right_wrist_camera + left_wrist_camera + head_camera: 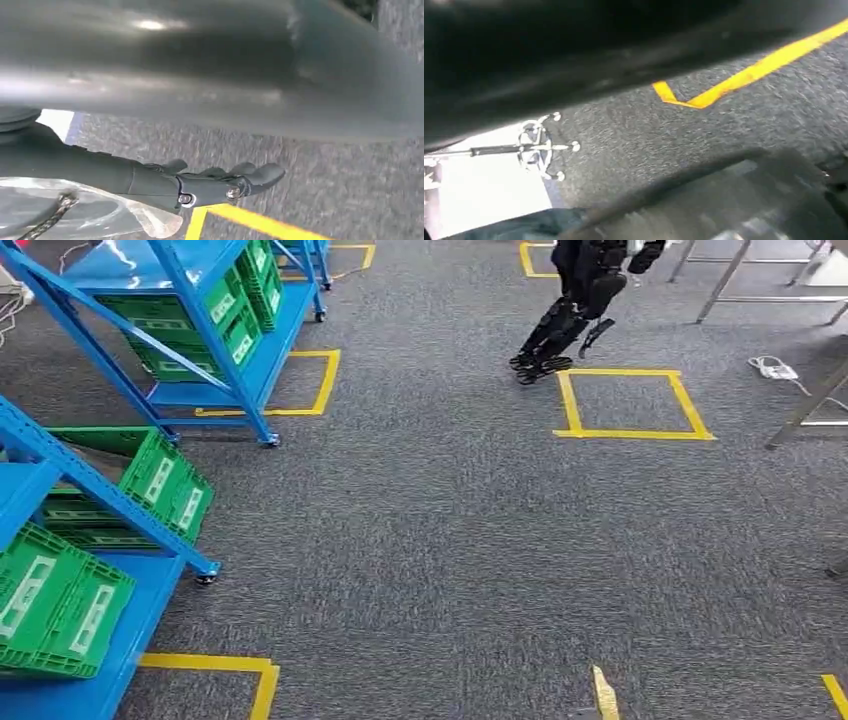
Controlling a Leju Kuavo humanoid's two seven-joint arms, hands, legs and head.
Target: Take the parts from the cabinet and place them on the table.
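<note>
Right hand open and empty, three cabinets off to the left.

No parts show in the right wrist view: the clear piece [90, 215] with a braided cable inside is part of the right hand [210, 185] itself. Its fingers reach out nearly straight, and they grip nothing. The head view gives three blue cabinets [215, 335], [60, 475] holding green crates [60, 605], one full yellow tape square [690, 405] and another robot's dark legs [565, 325]. The left wrist view adds a castered stand [536, 147]; the left hand's fingers are too blurred to judge.
</note>
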